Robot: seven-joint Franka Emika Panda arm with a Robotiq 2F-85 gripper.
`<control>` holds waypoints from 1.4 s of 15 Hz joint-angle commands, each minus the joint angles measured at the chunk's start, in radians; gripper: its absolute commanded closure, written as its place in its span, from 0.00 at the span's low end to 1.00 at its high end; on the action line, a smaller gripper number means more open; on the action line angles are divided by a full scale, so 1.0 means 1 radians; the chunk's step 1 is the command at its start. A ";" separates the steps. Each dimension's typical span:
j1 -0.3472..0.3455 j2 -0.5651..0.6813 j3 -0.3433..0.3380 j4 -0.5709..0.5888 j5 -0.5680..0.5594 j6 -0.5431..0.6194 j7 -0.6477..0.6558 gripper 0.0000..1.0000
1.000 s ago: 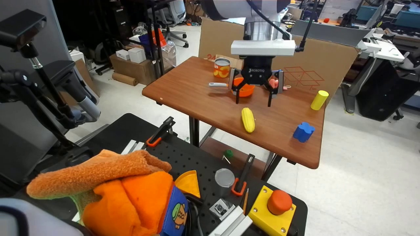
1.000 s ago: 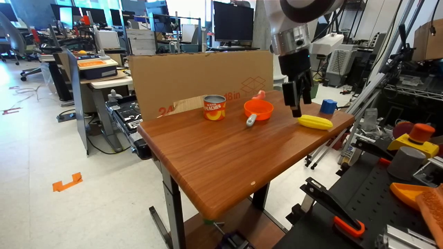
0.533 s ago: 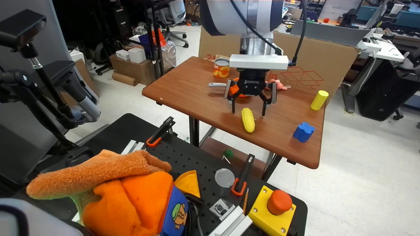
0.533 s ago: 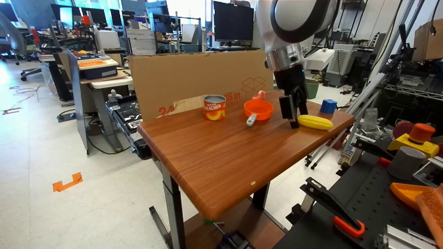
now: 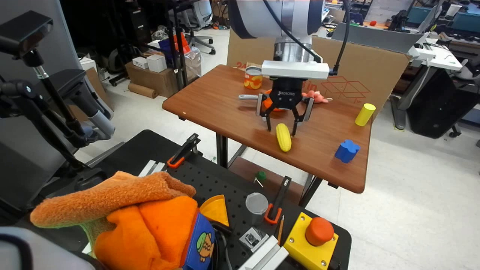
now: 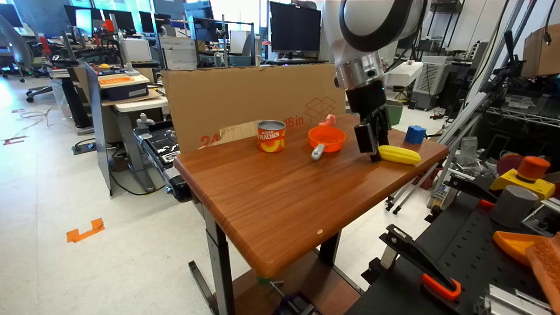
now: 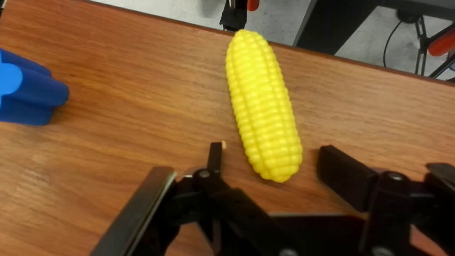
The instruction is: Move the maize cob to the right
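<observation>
– how far?
– lined up, i think: maize cob (image 7: 263,106) near the wrist view's middle, my gripper (image 7: 272,156) spread either side of its lower end. grasp and rightward move remain.

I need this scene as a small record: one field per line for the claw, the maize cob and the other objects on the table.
maize cob: lying on the brown table, not gripped
claw: open, straddling the cob's end, with gaps on both sides in the wrist view
blue block: flower-shaped, near a table edge
yellow cylinder: near a table edge
peach can: upright
orange pan: grey handle
pink item: beyond the pan in an exterior view, identity unclear
</observation>
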 commanded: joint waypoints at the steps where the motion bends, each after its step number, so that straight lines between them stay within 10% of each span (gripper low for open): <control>1: 0.004 0.007 -0.006 0.030 0.049 -0.072 -0.027 0.62; 5: 0.002 0.000 -0.003 0.038 0.093 -0.131 -0.019 0.89; 21: 0.144 -0.021 0.144 0.104 0.341 -0.137 0.071 0.89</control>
